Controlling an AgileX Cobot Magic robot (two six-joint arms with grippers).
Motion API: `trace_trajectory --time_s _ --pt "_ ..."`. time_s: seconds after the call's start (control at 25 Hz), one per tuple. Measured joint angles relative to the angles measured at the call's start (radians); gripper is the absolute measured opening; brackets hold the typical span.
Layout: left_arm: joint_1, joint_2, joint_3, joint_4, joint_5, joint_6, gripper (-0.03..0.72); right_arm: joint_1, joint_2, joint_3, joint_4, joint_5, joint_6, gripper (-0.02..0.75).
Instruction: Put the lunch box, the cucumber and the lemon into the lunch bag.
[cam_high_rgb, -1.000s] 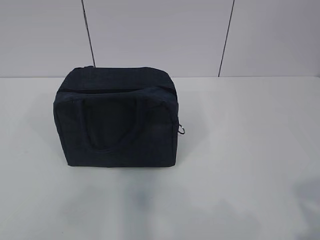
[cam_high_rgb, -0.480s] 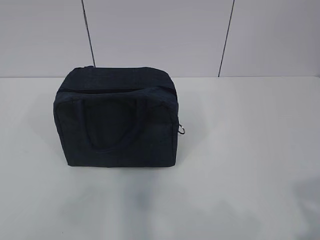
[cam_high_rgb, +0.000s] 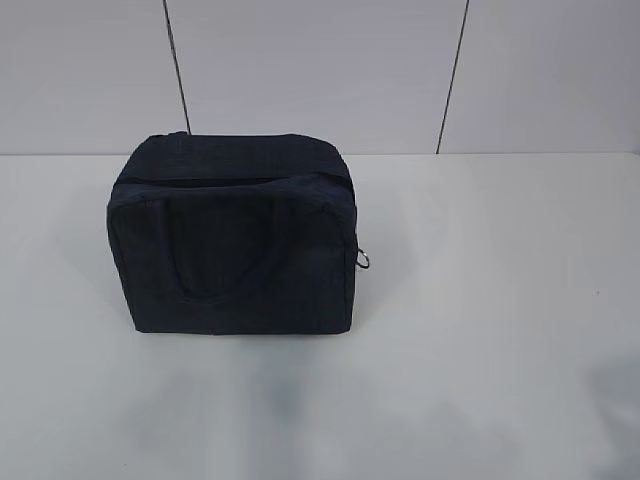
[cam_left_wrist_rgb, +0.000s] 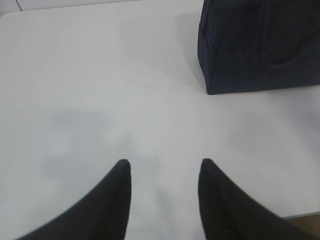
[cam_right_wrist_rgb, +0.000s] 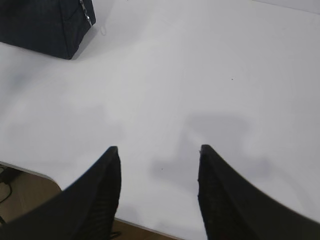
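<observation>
We see the lunch bag (cam_high_rgb: 232, 238) standing upright on the white desk (cam_high_rgb: 480, 330), left of centre and toward the far edge, just in front of the pale panelled wall (cam_high_rgb: 320, 70). Its top looks mostly shut, with a dark slit along the zipper line near the front upper edge; we can't tell how far that is open. One strap handle (cam_high_rgb: 215, 250) lies flat against the near face. The silver ring pull (cam_high_rgb: 364, 260) hangs off the bag's right end, clear of the desk surface. No arms show in the exterior view. In the left wrist view the left gripper (cam_left_wrist_rgb: 165, 167) hovers over bare desk with its two dark fingers spread apart and nothing between them; the bag's lower left corner sits in that view's top right, well apart from the fingertips. In the right wrist view the right gripper (cam_right_wrist_rgb: 157, 152) also has its fingers spread and empty, hanging near the front edge of the desk, where the floor shows below the edge at lower left. The bag's right end with the zipper pull sits in that view's top left corner, well apart from the fingers. Soft grey shadows lie on the desk under both grippers.
</observation>
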Motion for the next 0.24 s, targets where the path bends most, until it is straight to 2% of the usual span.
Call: trace_trajectory --time_s 0.24 --pt "0.000 0.000 0.000 0.000 0.000 0.000 0.321 0.000 0.000 0.000 0.000 0.000 0.000 0.389"
